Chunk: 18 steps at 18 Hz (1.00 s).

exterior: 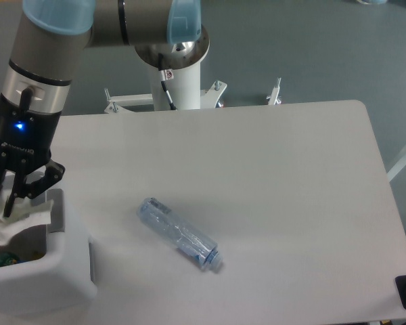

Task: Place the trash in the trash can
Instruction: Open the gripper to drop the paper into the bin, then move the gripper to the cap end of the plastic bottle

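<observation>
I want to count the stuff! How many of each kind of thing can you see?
Bottles: 2, the crushed bottle on the table and the blue one partly behind the gripper.
Wrappers: 1, the white wrapper held in the gripper.
Bins: 1, the white bin.
Total: 4
</observation>
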Motion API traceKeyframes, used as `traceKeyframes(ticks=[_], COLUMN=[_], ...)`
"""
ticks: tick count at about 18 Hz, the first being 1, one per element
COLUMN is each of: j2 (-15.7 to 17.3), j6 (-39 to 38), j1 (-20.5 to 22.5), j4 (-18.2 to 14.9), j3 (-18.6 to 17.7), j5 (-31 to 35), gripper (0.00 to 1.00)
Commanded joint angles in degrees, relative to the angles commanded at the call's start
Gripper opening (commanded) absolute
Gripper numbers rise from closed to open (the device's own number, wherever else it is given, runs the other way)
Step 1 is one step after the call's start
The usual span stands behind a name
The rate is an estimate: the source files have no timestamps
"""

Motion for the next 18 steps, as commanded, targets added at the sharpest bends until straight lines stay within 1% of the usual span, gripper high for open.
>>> traceKeyframes(ticks=[3, 5, 9, 10, 11, 12, 14, 15, 16, 18], j2=[0.0, 0.0, 0.0, 0.0, -0.17, -0.18, -0.44, -0.7, -1.14, -2.63], j6=[-0.26, -1.57, -10.7, -11.77, -12.91, -13.18, -13.71, -15.19, -16.86, -17.58], j1=[0.0, 0.79, 5.53, 6.58, 8.59, 9.83, 12.47, 13.53, 14.75, 16.61], j4=[-0.09, -0.09, -0.09, -0.09, -0.44, -0.7, -1.05, -1.4, -1.49, -1.58], j3=[-0.09, -0.09, -0.18, -0.18, -0.18, -0.26, -0.96, -1.49, -1.67, -2.46], j5=[0.09, 0.18, 0.18, 0.35, 0.79, 1.75, 5.95, 8.24, 10.18, 13.69], gripper=[1.0, 1.0, 1.0, 1.0, 1.0, 1.0, 1.0, 1.0, 1.0, 1.0])
